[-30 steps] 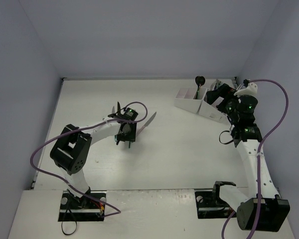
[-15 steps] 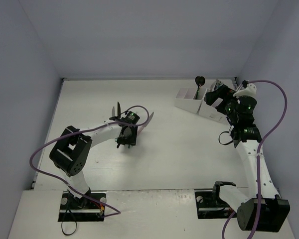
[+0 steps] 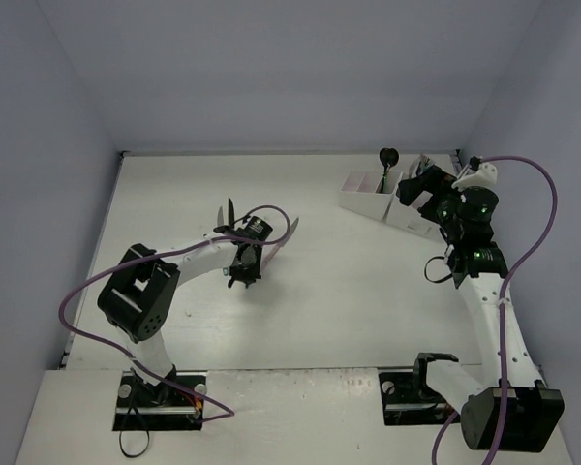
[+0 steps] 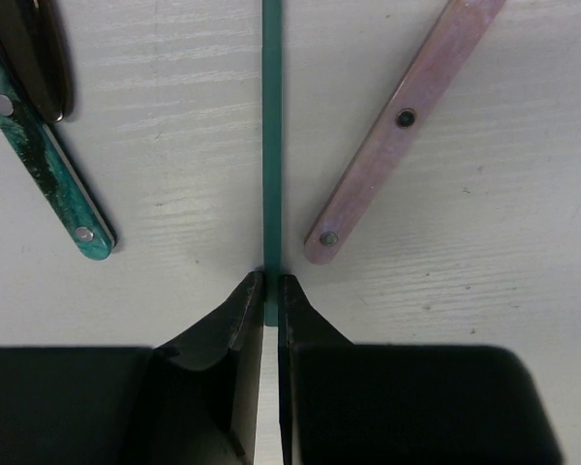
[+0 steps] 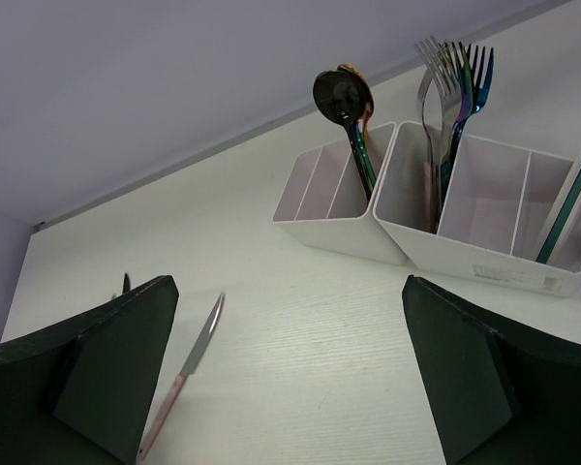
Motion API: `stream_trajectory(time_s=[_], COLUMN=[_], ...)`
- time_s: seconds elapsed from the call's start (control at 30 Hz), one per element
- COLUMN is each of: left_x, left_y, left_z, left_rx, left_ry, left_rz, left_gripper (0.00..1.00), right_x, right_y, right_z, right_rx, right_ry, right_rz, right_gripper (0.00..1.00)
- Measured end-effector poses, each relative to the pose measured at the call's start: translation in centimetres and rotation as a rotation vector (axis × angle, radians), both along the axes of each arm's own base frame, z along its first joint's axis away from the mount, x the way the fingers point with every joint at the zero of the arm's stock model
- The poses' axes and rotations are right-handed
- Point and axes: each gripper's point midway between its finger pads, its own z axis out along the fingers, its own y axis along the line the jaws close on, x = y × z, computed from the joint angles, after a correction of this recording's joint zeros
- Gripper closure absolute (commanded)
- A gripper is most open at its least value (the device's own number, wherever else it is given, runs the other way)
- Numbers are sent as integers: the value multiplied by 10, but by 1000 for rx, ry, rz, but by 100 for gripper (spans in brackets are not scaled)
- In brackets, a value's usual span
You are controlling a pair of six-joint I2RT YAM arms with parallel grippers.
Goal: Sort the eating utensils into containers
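White table (image 4: 484,291) | stick (image 4: 272,145) laid flat, end pinched by left gripper (image 4: 270,291); knife (image 4: 407,121) just beside stick | right gripper (image 5: 290,363) held wide, empty | risk: thin stick could be lost at lifting, knife nudged.

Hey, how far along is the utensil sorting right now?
Done: spoons and forks stand in the containers, plus a slanted stick in the end compartment. In hand: the left gripper is shut on a teal stick lying on the table. Left: the pink-handled knife, green-handled utensil and a dark piece beside it.
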Motion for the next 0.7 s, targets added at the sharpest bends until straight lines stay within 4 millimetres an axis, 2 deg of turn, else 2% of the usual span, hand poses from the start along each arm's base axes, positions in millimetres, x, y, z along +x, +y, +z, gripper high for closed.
stream_trajectory(time_s=[0.2,0.3,0.37,0.43,0.57,0.7], left_x=[-6,-10,-6,-2,-4,-11], left_y=[18,26,24,14,-11,-33], left_z=[2,20,45,81,147,182], left_rx=[71,86,63,3,-127,-204], left_ry=[3,-42,-124,-241,-450,-573], left_rz=[19,15,-6,-40,-138,-242], left_gripper=[100,100,100,100,100,100], right_x=[0,1,1,1,-6,-23], right_y=[14,29,46,64,114,172], right_z=[-2,-10,-16,-18,-13,4], right_rx=[-9,-10,-7,-1,3,4], right_ry=[5,26,46,59,64,38], right_rz=[49,103,161,227,378,543], right_gripper=[0,0,0,0,2,3])
